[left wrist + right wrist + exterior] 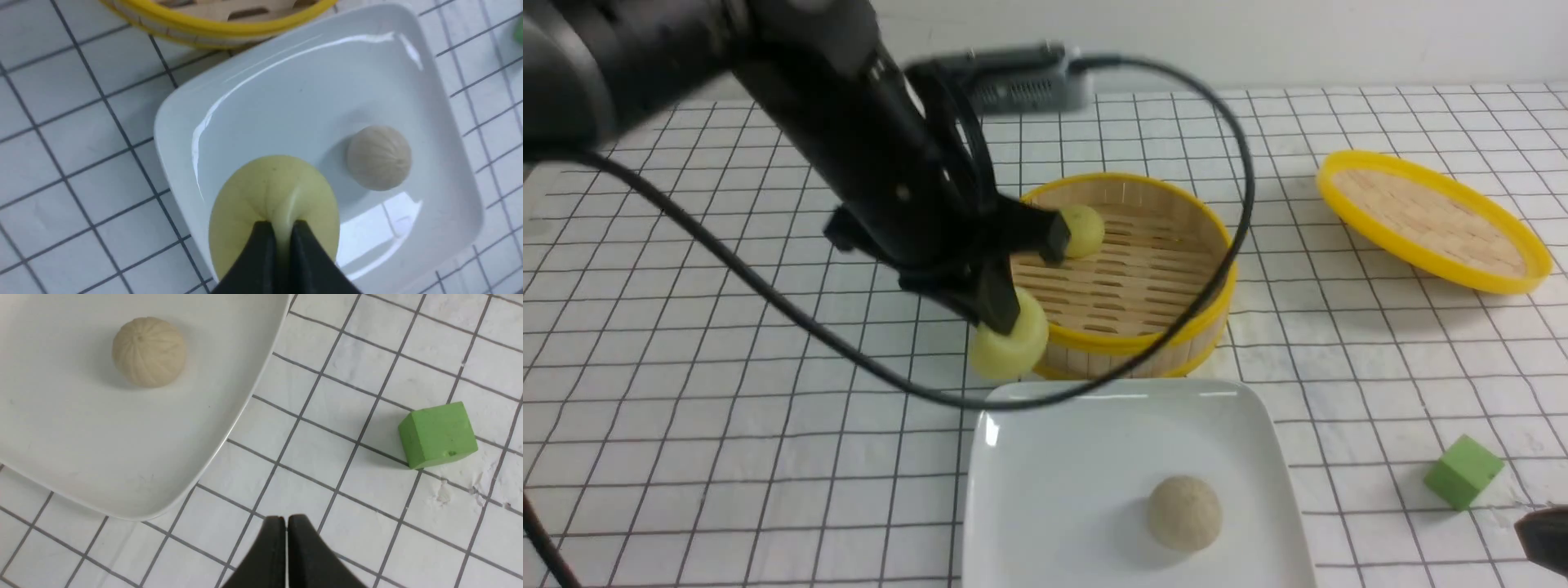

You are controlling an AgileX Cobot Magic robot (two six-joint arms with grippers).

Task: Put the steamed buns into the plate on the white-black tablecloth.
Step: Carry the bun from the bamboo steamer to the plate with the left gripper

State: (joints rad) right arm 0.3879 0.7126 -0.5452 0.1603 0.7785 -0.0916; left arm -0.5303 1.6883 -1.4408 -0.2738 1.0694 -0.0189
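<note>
My left gripper [1005,322] is shut on a pale yellow steamed bun [1013,347] and holds it in the air by the near wall of the bamboo basket, just beyond the far left corner of the white plate [1045,425]. In the left wrist view the fingers pinch this bun [269,196] over the plate's rim [175,122]. A beige-grey bun [1184,512] lies in the plate, also in both wrist views [379,157] [149,351]. A second pale yellow bun [1083,230] sits in the basket [1176,327]. My right gripper [286,518] is shut and empty above the white-black tablecloth [686,392].
The basket's yellow-rimmed lid [1429,220] lies at the back right. A green cube [1462,471] sits right of the plate, near my right gripper [1543,535]; it also shows in the right wrist view [437,435]. A grey box [1021,82] with a cable is the camera on my left arm.
</note>
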